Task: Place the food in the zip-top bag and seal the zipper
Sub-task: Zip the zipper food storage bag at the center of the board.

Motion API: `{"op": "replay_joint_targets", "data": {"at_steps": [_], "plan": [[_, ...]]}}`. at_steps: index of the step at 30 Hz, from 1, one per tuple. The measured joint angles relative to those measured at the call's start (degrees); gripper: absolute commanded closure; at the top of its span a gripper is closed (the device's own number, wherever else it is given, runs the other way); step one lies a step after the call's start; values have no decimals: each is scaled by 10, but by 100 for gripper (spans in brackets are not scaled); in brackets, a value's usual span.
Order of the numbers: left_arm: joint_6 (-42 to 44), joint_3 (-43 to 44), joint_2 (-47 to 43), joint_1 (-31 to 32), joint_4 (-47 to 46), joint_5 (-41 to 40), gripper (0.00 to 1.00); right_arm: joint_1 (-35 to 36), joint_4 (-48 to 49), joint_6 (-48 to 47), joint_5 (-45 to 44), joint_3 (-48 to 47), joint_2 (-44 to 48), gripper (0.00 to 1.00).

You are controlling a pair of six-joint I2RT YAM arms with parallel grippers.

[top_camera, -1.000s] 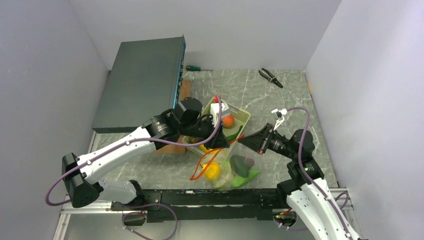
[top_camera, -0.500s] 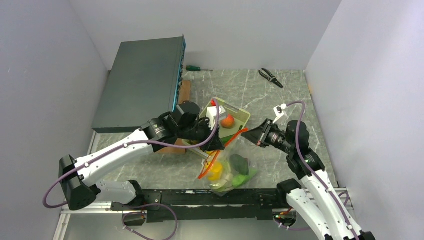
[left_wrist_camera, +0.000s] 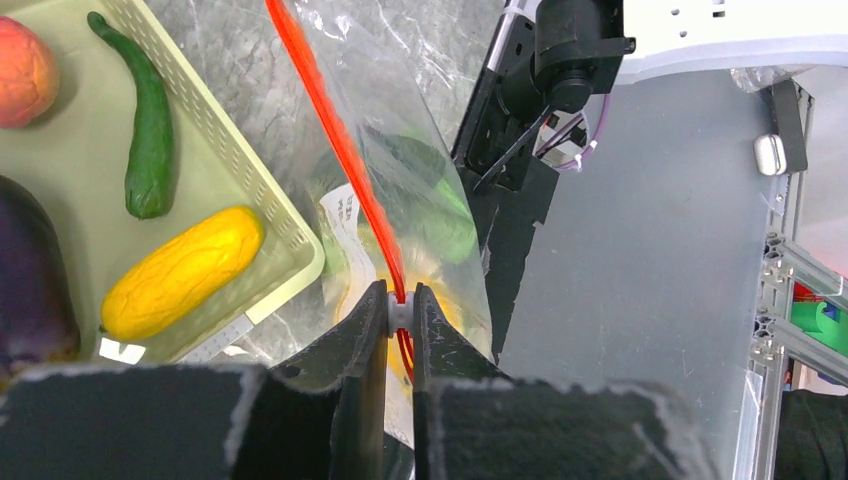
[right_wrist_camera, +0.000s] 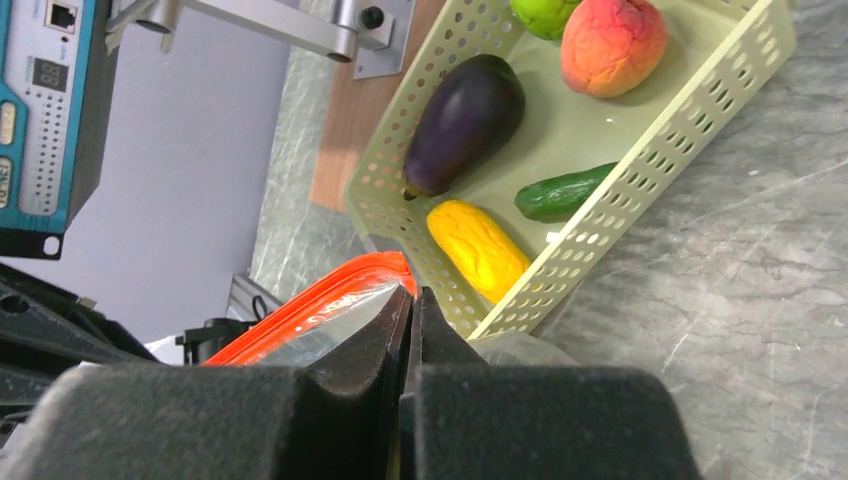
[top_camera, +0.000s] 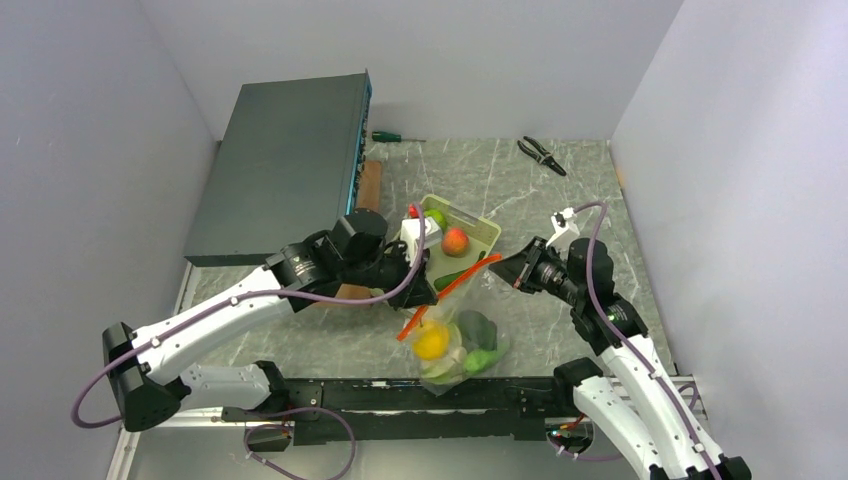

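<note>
- My left claw point(left_wrist_camera: 400, 303) is closed almost fully on the small white slider tab point(left_wrist_camera: 400, 314) of the thin red-orange zipper strip point(left_wrist_camera: 335, 140). Nothing else is in the bite.
- My right claw point(right_wrist_camera: 411, 300) is clamped on the far end of that strip, with a fold of clear film caught alongside.
- The strip runs taut between the two, and the clear crinkly zip-top bag point(top_camera: 455, 350) sags below it. It sits towards the near edge of the grey marbled desk point(top_camera: 560, 200), just beside the pale green perforated tray point(right_wrist_camera: 640, 170). I cannot tell whether its bottom rests on the desk.
- Inside the bag are a round orange-yellow toy piece point(top_camera: 430, 343), a bright green toy piece point(top_camera: 480, 358) and a dark toy piece point(top_camera: 478, 325).
- I judge the film limp and slick and the load light. The stiffer strip is the place to grip. The tab is small and could slip out unless the right claw pulls against it.
</note>
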State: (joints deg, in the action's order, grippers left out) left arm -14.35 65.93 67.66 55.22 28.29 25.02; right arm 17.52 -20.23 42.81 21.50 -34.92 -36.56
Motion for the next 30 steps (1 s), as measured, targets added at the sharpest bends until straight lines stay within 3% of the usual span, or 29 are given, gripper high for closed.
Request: {"op": "replay_joint_targets", "data": {"at_steps": [22,28,30], "plan": [[0,-46,-99,0,41,-44,95,-3,-69,-64,-143,-75,-60,100],[-2,-52,-102,0,33,-49,88,-3,-106,-73,-161,-114,-63,100],[-2,-52,-100,0,24,-47,74,-3,-117,-77,-172,-138,-60,100]]}}
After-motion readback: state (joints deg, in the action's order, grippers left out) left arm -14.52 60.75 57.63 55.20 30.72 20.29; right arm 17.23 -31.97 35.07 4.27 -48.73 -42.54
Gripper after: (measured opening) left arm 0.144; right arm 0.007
